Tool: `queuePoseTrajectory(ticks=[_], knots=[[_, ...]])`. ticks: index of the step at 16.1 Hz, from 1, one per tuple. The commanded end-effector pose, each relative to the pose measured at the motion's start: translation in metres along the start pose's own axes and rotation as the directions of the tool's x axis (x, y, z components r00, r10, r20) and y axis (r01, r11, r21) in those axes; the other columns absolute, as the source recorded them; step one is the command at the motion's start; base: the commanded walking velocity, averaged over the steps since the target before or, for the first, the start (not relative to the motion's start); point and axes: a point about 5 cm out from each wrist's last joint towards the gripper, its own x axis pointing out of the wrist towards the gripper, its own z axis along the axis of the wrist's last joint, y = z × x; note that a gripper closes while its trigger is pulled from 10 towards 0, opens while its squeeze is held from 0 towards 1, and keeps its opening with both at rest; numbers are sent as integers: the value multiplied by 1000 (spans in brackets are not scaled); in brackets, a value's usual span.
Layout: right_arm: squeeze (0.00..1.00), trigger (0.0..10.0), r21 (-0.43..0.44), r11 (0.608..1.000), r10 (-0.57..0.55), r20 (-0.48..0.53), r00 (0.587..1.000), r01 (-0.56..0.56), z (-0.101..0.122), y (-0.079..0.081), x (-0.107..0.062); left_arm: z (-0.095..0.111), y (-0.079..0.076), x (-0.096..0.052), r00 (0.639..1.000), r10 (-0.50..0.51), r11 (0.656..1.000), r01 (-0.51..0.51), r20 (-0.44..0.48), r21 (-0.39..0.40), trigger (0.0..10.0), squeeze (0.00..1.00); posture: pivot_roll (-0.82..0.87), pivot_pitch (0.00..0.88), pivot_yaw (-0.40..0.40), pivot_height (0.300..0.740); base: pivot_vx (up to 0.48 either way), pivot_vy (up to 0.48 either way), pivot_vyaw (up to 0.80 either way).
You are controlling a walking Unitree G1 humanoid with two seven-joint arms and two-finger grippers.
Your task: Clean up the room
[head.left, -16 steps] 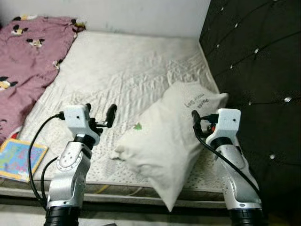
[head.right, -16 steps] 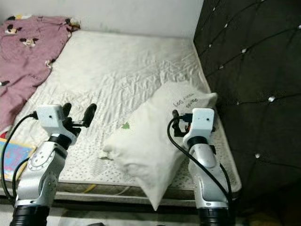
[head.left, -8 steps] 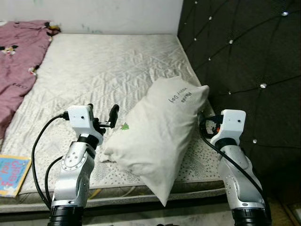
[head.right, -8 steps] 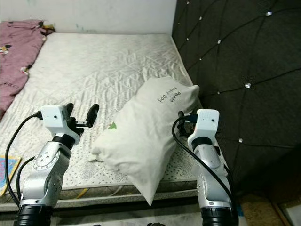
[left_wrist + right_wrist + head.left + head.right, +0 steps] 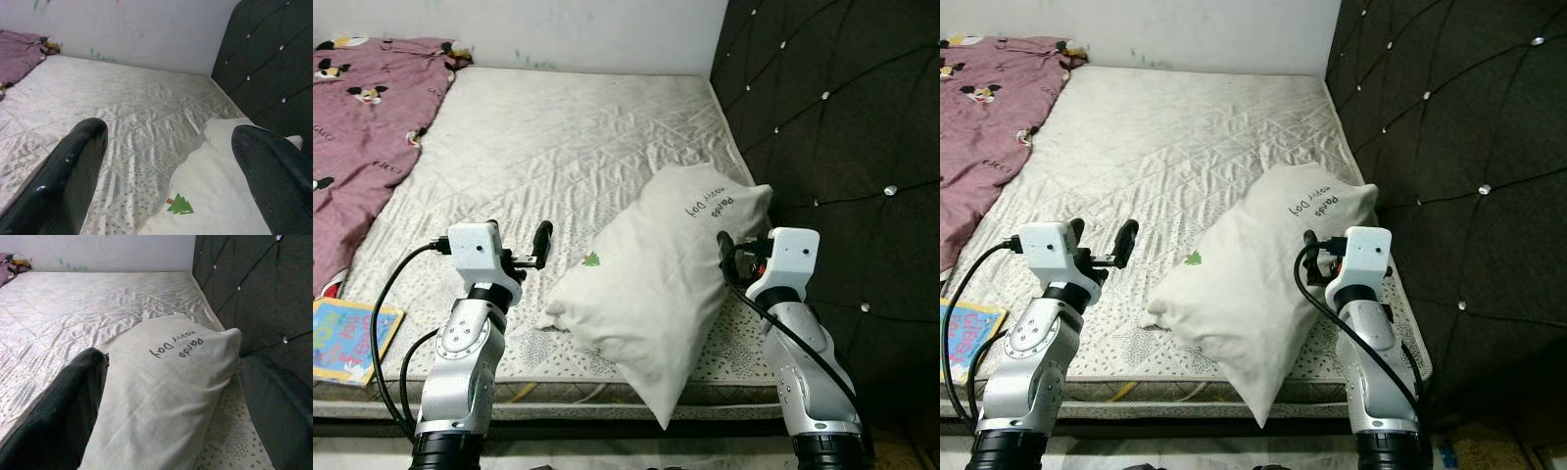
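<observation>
Left eye view showed you the pillow (image 5: pixel 661 294) lying slantwise on the mattress (image 5: pixel 558 147), one corner overhanging its near edge. Left gripper (image 5: pixel 521 241) and right gripper (image 5: pixel 171 431) both gaped wide beside that pillow. It looked soft and light; pinch a corner.

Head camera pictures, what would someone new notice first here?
A big white pillow lies at the near edge of the bare mattress, one corner hanging over, beside the dark tufted headboard. The left gripper and right gripper are raised on either side of it, fingers open. A purple blanket covers the far left.
</observation>
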Motion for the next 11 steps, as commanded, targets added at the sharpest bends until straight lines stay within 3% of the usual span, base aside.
queuePoseTrajectory(ticks=[1,11], knots=[[0,10000,-3,1000,0,6,1000,0,2,-2,-3,3,-2,-1,1000,-7,1000,7,8,9,10000,0,-46,130,-28,740,0,0,0],[0,10000,-35,999,31,4,999,-31,6,0,-2,2,-4,-1,1000,-6,1000,6,4,-1,10000,0,-56,139,-39,730,0,0,0]])
